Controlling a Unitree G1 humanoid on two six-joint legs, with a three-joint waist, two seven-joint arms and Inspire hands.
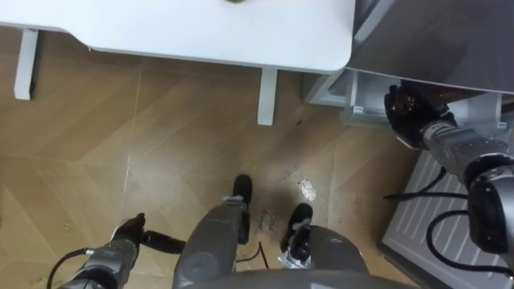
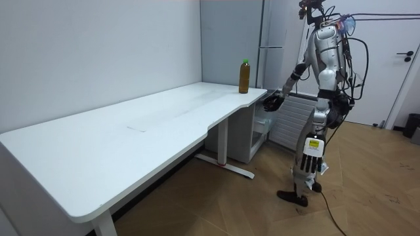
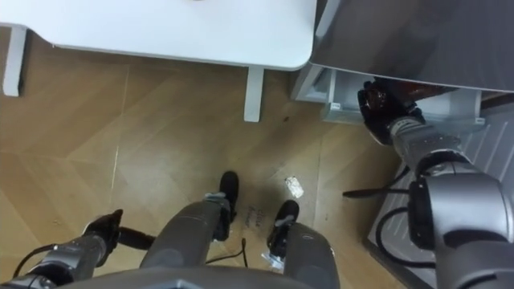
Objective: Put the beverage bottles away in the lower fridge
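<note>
I am reporting from the head camera outward. Nearest me, the left hand [image 1: 127,238] is hanging low beside the robot's leg, its fingers lying loose and straight and holding nothing; the room view is confirming that it is dangling at the robot's side. Under it the wooden floor [image 1: 120,144] is showing, with a small crumpled white scrap [image 1: 307,189] lying just ahead of the robot's feet. At lower right a ribbed white panel [image 1: 426,217] is sitting beneath the right arm. Further out, the right hand [image 1: 408,111] is reaching forward to the edge of the lower compartment [image 1: 365,92], where a pale interior is showing under the grey fridge [image 1: 434,36]. Its dark fingers are bunching against that edge, and I cannot tell whether they are gripping anything, though they are parted a little. Beside the fridge, the white table [image 1: 201,32] is standing on a white leg [image 1: 267,96]. In the room view the robot is standing upright at the table's end, facing the fridge. The bottle [image 2: 244,76], brown with a green cap, is standing upright on the table's far corner, close to the fridge and apart from both hands.
</note>
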